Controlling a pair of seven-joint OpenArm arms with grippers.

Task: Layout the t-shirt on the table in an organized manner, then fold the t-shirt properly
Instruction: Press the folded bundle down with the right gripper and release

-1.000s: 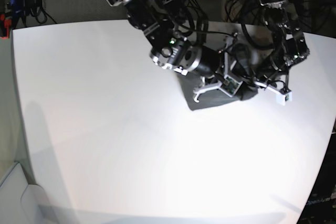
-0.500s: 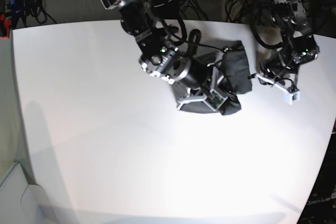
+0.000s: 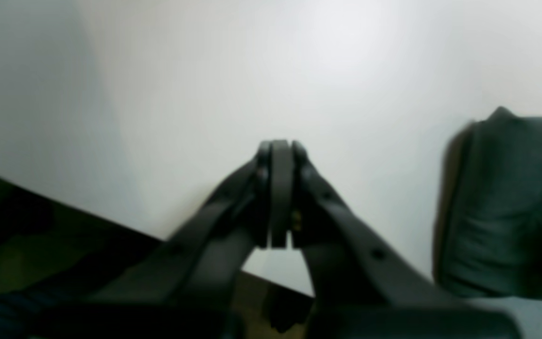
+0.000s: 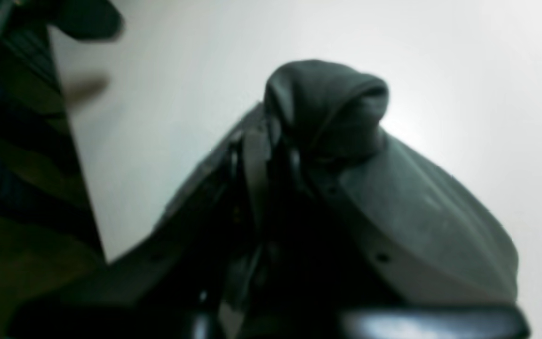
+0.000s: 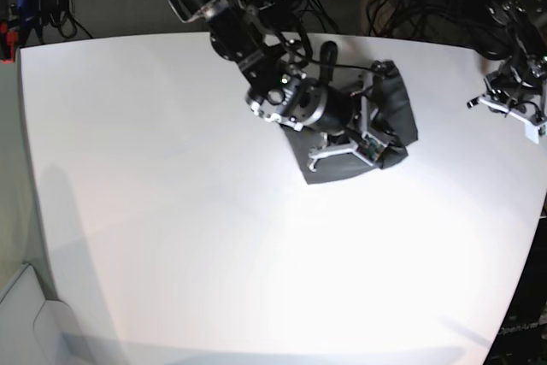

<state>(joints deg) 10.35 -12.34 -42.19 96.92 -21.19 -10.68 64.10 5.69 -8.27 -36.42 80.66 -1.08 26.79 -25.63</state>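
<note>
Dark charcoal-grey soft fabric t-shirt bunched on large white smooth counter, right gripper jaws pinching a fold, left gripper jaws pressed together, empty, no readable writing.

- The left gripper has pulled away from the t-shirt toward the table edge.
- The right gripper is still holding the bunched shirt.

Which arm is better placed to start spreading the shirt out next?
Probably the right. Its hand is already shut on a bunch of the shirt, which lies crumpled on the table. The left hand is closed on nothing, off near the table's edge.
</note>
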